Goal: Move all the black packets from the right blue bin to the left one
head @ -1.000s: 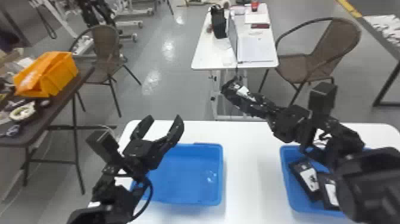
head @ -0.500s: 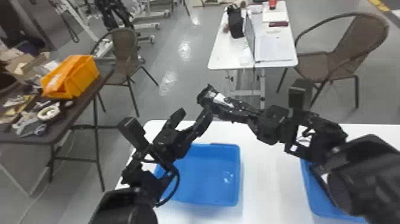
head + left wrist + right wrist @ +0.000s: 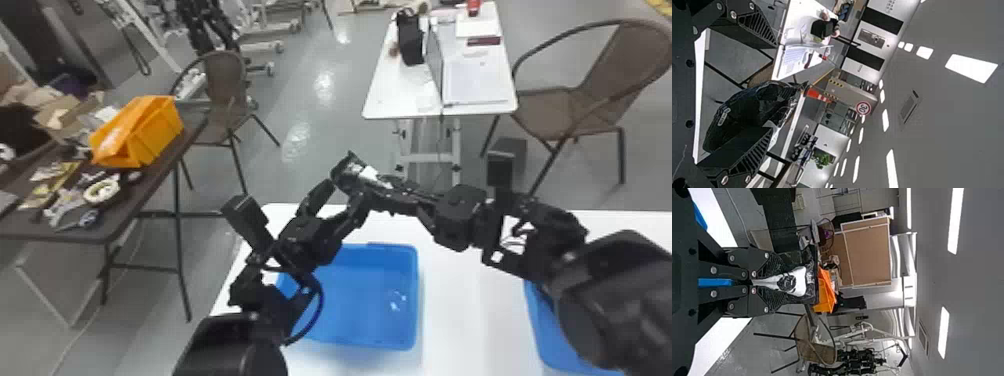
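Note:
In the head view my left gripper [image 3: 345, 194] is above the left blue bin [image 3: 369, 320], its fingers spread. My right gripper [image 3: 376, 192] reaches across from the right, shut on a black packet [image 3: 350, 170] held at the left fingers' tips. The left wrist view has the packet [image 3: 738, 113] between the wide-apart fingers of the left gripper [image 3: 773, 87], close to one of them. In the right wrist view the right gripper [image 3: 784, 283] pinches the packet [image 3: 810, 272], its white label facing out. The right arm partly covers the right blue bin [image 3: 542, 335].
Both bins stand on a white table [image 3: 452, 300]. A dark side table [image 3: 150, 200] with an orange bin [image 3: 155, 130] is at the left. Beyond the front edge are another white table [image 3: 400, 95] and brown chairs [image 3: 555, 105].
The right gripper has carried the packet leftward to the left gripper, while the left gripper has stayed open. The head view has shifted, and the right bin sits farther right in it.

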